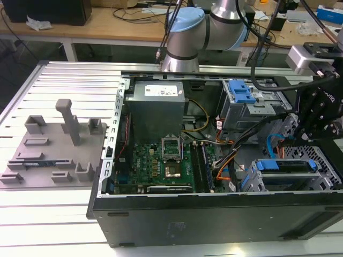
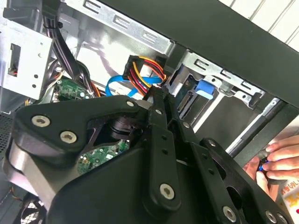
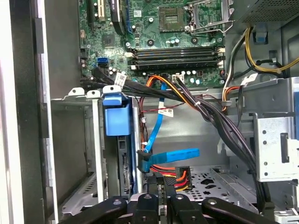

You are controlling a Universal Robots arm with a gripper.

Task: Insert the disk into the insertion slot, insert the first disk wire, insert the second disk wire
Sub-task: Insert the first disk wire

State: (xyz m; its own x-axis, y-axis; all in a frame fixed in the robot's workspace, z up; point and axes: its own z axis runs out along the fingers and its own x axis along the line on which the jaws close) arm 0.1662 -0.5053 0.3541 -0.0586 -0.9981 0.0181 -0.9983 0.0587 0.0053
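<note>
I'm seeing the arm (image 1: 185, 27) showing silver tubes with pale blue joint caps, black cables (image 1: 252, 67) trailing off it. The gripper (image 2: 160, 99) is looking matte black, flat linkage bars, silver screws (image 2: 41, 121) dotting them.

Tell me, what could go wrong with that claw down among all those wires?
1. The claw pinches a plug on red and yellow wires. If it goes in crooked, it might jam or slip out.
2. A blue cable hangs right beside the claw and could snag.
3. A hand is close to the case in the second wrist view. It might get bumped.
</note>
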